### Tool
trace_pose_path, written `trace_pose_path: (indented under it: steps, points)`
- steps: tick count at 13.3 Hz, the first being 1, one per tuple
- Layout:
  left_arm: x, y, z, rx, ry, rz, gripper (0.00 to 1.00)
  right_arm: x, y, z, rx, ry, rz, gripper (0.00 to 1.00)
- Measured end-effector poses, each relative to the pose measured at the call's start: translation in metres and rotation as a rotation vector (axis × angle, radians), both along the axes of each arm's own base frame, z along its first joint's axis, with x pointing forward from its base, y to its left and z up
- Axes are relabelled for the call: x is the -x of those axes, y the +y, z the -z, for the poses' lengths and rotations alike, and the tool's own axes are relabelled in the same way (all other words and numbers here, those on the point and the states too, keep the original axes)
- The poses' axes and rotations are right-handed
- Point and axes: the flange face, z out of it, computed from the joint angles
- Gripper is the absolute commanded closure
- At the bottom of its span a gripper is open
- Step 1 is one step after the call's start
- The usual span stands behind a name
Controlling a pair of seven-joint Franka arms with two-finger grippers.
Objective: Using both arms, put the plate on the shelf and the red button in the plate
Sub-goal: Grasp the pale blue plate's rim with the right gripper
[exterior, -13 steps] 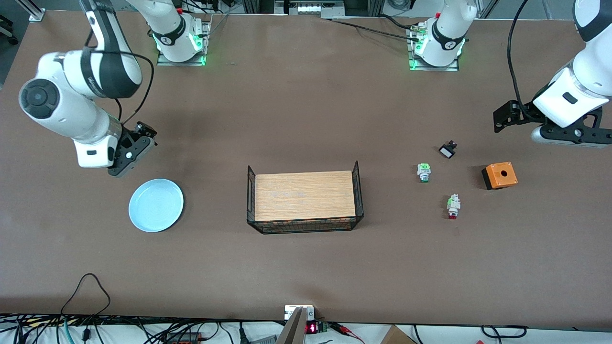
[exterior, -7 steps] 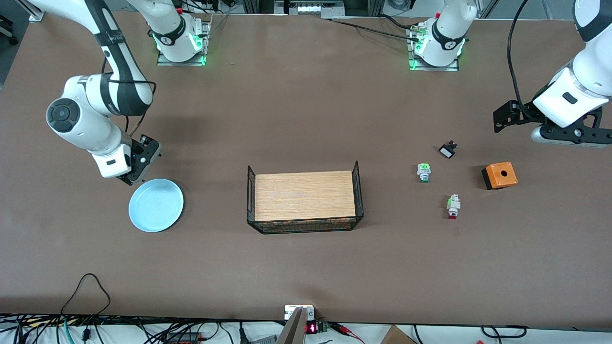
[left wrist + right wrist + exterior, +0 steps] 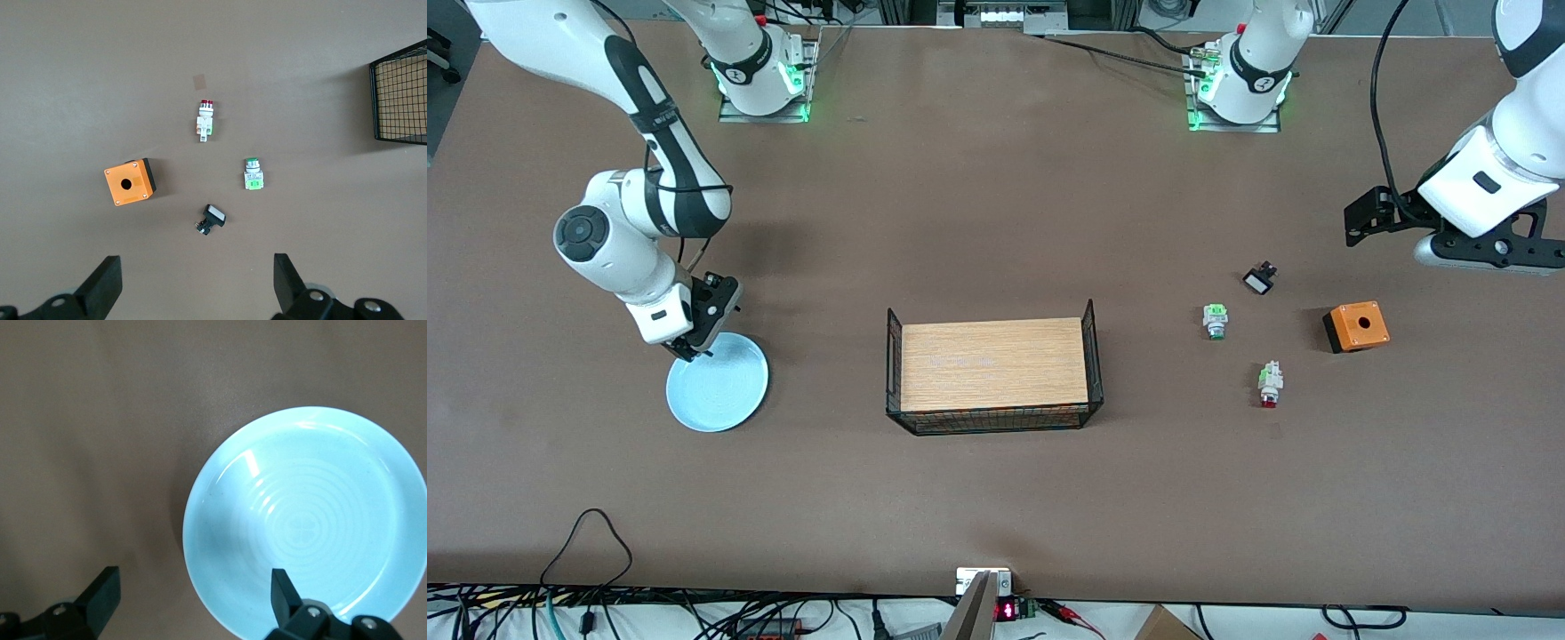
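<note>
The pale blue plate [image 3: 717, 382] lies on the table toward the right arm's end and fills much of the right wrist view [image 3: 307, 520]. My right gripper [image 3: 687, 349] is open, low over the plate's rim on the side toward the robot bases, with one finger over the plate and one over bare table. The red button [image 3: 1270, 384] lies on its side toward the left arm's end and also shows in the left wrist view [image 3: 205, 120]. My left gripper [image 3: 1476, 253] is open and empty, high over the table near that end, away from the button.
A wire basket with a wooden floor [image 3: 993, 365] stands mid-table. Near the red button lie a green-capped switch [image 3: 1215, 321], a small black and white part [image 3: 1259, 281] and an orange box with a hole [image 3: 1356, 326]. Cables run along the edge nearest the front camera.
My right arm has swung down and toward the plate, bringing its open gripper from above the table to the plate's rim. The left arm has not moved.
</note>
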Motion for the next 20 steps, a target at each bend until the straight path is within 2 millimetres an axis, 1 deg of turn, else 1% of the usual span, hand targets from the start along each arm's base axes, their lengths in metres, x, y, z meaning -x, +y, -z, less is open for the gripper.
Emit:
trace_pose_path:
  steps: [1,4,8,9,10,12,14,16,19,20]
  points:
    - [0.0,0.0,0.0,0.0,0.0,0.0,0.0,0.0,-0.002,0.006,-0.001,-0.008,-0.009,0.0]
    - [0.0,0.0,0.0,0.0,0.0,0.0,0.0,-0.001,-0.004,0.019,-0.004,-0.031,-0.023,0.1]
    - [0.0,0.0,0.0,0.0,0.0,0.0,0.0,0.001,-0.003,0.032,-0.005,-0.05,-0.058,0.35]
    - [0.0,0.0,0.0,0.0,0.0,0.0,0.0,0.001,-0.003,0.033,-0.004,-0.051,-0.066,0.4]
    - [0.0,0.0,0.0,0.0,0.0,0.0,0.0,0.001,-0.003,0.033,-0.003,-0.053,-0.074,0.42]
    - [0.0,0.0,0.0,0.0,0.0,0.0,0.0,0.001,-0.003,0.033,-0.002,-0.055,-0.081,0.54]
    - [0.0,0.0,0.0,0.0,0.0,0.0,0.0,0.0,-0.003,0.033,-0.002,-0.057,-0.087,0.62]
    - [0.0,0.0,0.0,0.0,0.0,0.0,0.0,0.0,-0.003,0.033,-0.001,-0.057,-0.09,0.73]
    - [0.0,0.0,0.0,0.0,0.0,0.0,0.0,0.0,-0.003,0.033,-0.001,-0.058,-0.094,0.94]
    - [0.0,0.0,0.0,0.0,0.0,0.0,0.0,0.0,-0.003,0.033,-0.001,-0.058,-0.096,1.0]
